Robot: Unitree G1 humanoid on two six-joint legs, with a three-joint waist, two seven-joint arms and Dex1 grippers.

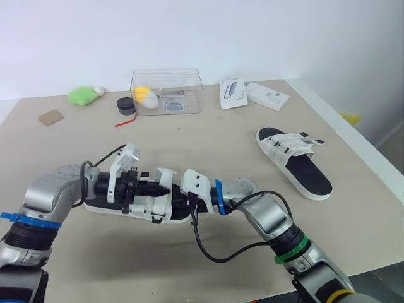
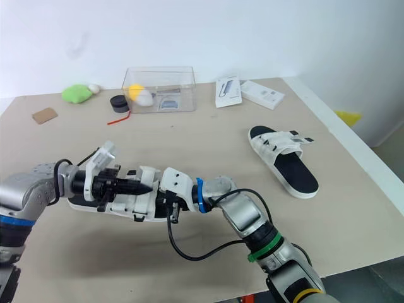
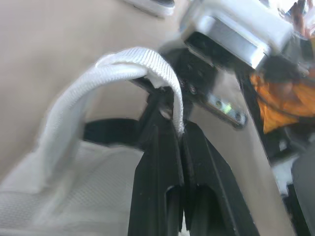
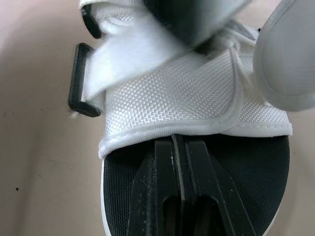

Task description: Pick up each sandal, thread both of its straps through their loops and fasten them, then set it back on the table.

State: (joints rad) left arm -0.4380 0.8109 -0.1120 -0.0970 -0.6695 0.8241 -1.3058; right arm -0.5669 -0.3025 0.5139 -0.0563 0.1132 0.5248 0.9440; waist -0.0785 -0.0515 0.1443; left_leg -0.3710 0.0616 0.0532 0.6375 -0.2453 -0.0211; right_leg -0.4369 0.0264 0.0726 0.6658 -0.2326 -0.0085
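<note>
My left fingers (image 3: pixel 172 142) are pinched tight on the white strap (image 3: pixel 133 59), which arches over their tips. My right fingers (image 4: pixel 170 147) are pressed together with their tips at the hem of the white upper (image 4: pixel 197 113), and I cannot tell whether they catch any fabric. The sandal (image 1: pixel 148 206) between them lies on the tabletop (image 1: pixel 208 136), well on my side of the clear box (image 1: pixel 166 88) and a little to its left, while the second sandal (image 1: pixel 293 161) rests to the right of that box and nearer me.
</note>
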